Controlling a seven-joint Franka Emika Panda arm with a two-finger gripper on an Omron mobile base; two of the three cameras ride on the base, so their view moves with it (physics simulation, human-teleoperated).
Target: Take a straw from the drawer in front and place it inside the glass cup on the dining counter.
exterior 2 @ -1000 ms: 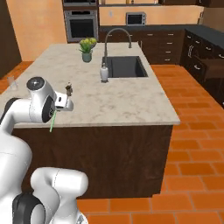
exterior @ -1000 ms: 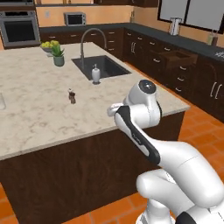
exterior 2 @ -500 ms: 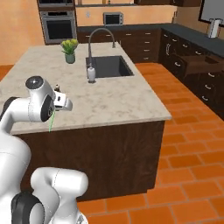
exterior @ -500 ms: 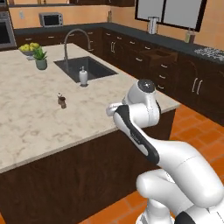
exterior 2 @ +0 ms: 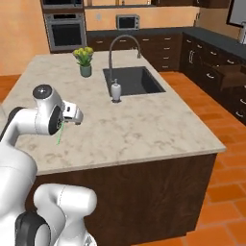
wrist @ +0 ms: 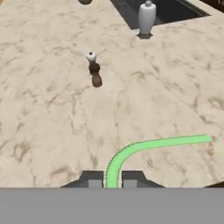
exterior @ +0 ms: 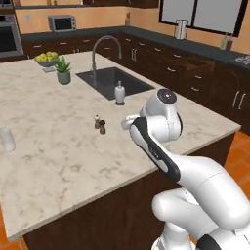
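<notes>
At bottom centre of the hand view, the gripper (wrist: 112, 180) pinches the straw (wrist: 144, 146) near one end; light and easily crushed, it probably slips. The cup (exterior: 7, 139) waits far left.

I see orange tile floor (exterior 2: 226, 178), dark cabinets (exterior: 205, 83), wall oven (exterior 2: 65, 31), microwave (exterior 2: 127, 21), windows (exterior: 202, 14), orange walls (exterior 2: 19, 43).

A: Both base views look forward and down from behind the arm, left and right, sharing the dining counter (exterior: 58, 146) and sink (exterior 2: 132, 79).

B: Hand view faces the counter; near.
</notes>
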